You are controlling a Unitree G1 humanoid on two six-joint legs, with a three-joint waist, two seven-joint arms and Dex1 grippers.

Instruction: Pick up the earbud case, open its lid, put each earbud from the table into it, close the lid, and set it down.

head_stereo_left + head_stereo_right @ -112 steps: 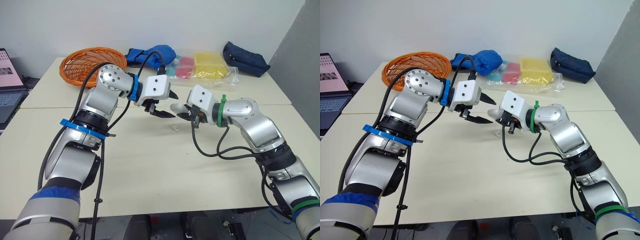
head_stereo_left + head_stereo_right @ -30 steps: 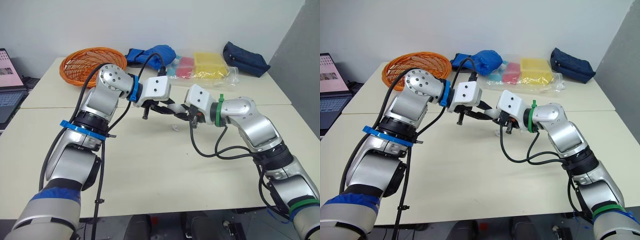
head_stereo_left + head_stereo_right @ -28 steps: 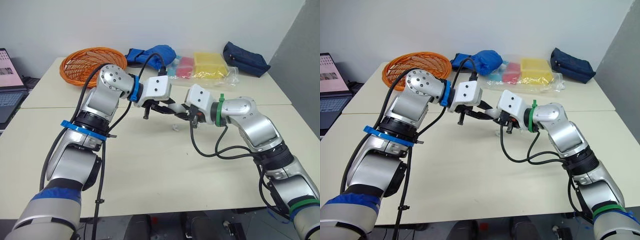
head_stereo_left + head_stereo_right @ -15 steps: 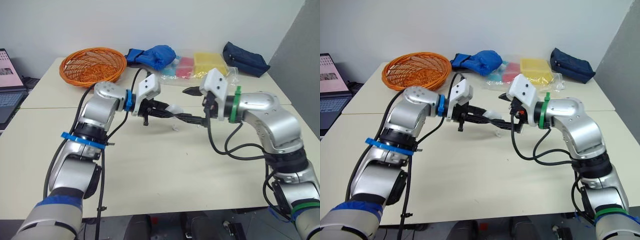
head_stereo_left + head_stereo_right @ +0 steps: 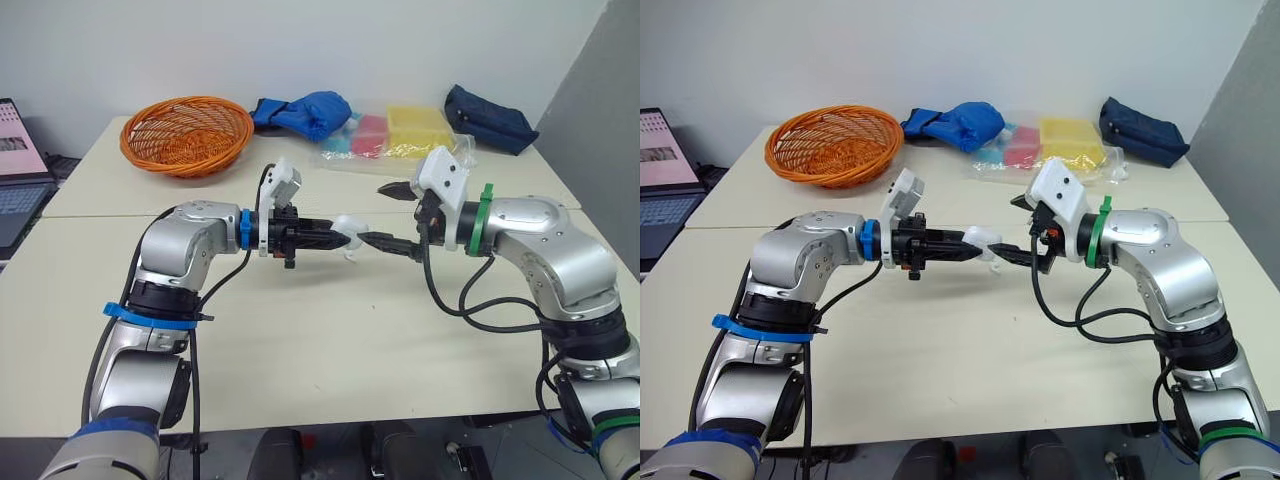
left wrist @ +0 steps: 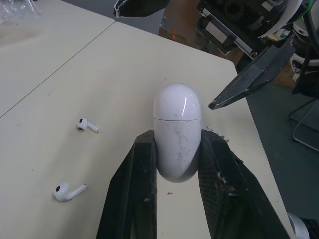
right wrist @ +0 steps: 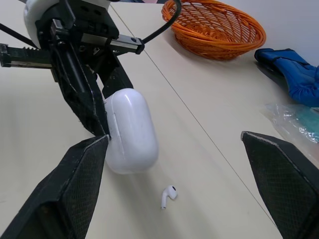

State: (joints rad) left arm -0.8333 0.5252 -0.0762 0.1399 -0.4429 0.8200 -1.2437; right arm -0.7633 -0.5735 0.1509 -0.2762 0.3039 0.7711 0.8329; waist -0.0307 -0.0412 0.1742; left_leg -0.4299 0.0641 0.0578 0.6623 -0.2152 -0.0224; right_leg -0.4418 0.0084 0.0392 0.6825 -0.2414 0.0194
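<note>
Head view: at frame centre the left gripper [image 5: 336, 239] is clamped on the white earbud case [image 5: 347, 223] above the table [image 5: 300, 330]. Just right of it, the right gripper [image 5: 385, 213] has its fingers spread wide.

Left wrist view: the case's lid is down, and two earbuds [image 6: 87, 125] lie on the table.

Right wrist view: one earbud lies near the case.

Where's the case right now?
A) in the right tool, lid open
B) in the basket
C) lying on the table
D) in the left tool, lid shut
D: the left tool clamps the case, its lid seam closed; the right tool stands open beside it.
</note>
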